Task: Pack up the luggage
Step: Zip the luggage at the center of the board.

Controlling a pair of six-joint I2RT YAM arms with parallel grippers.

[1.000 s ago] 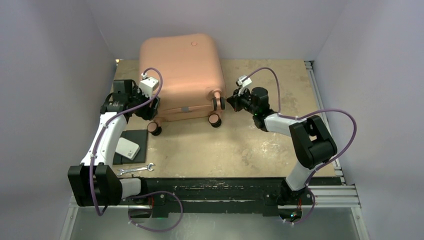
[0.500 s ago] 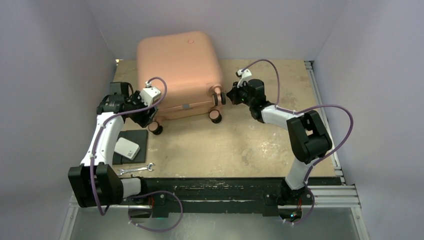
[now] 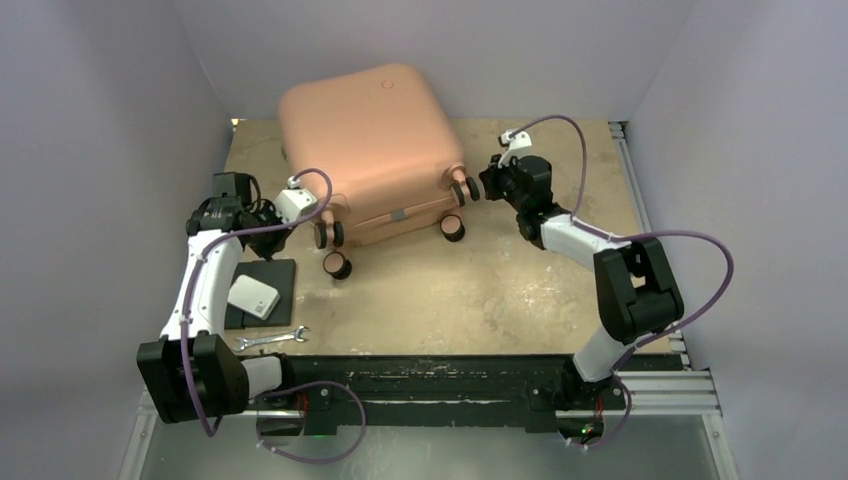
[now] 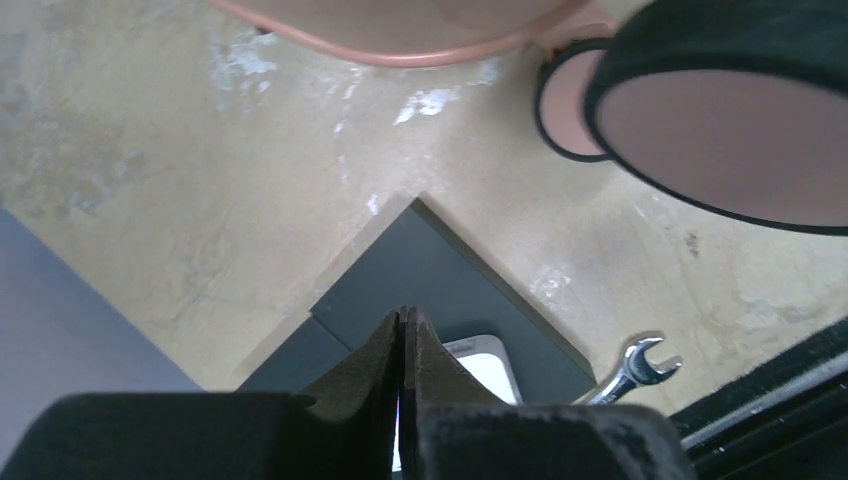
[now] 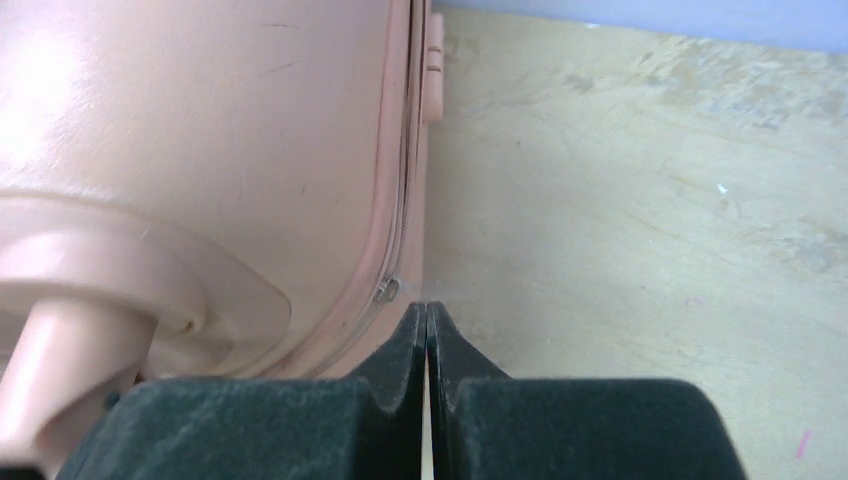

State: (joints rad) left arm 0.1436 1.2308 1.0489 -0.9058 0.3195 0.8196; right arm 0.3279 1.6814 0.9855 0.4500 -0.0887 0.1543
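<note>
Nearest, a wrench (image 3: 272, 340) lay by the front edge of the table (image 3: 520, 290), with a flat black pad (image 3: 270, 272) carrying a white box (image 3: 252, 297) just behind it. Pointing toward that pad, the left gripper (image 4: 402, 325) was pinched shut on nothing, a wheel (image 4: 720, 130) close by. Farther back, the right gripper (image 5: 427, 318) was also closed and empty, its tips just beside the zipper seam of the luggage (image 3: 370, 130). The luggage lay shut near the back wall, wheels toward the arms.
</note>
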